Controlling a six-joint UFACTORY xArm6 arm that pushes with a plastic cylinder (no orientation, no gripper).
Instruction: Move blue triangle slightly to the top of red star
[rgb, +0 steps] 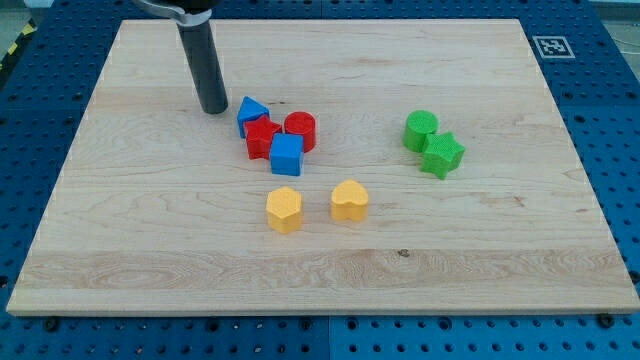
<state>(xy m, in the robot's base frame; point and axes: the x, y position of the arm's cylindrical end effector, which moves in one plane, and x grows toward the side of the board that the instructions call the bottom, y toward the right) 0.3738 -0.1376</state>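
Wooden board lies on a blue perforated bench, with a fiducial tag at its upper-right corner.

Arm: the dark rod comes down from the upper left of the frame; my tip rests on the board just left of the blue triangle, close to it but with a narrow gap showing (contact not confirmed). No gripper or hand is fitted, so there is nothing to be spread, pressed together or pinching; the rod can only push.

Cluster, centre-left of the frame: the blue triangle sits at the upper-left edge of the red star and appears to touch it. The red cylinder is just right of the star, and the blue cube is at the star's lower right, both touching or nearly so.

Elsewhere: yellow hexagonal block and yellow heart lie below the cluster; green cylinder and green star lie together right of centre.

Progress, as a judgement: the triangle is already near the star but stands up-left of it, not directly above. What is left appears to be a short nudge toward the frame's right, so it sits over the star's top. Risk: a push from this side may drive the triangle into the star and disturb the packed cluster.
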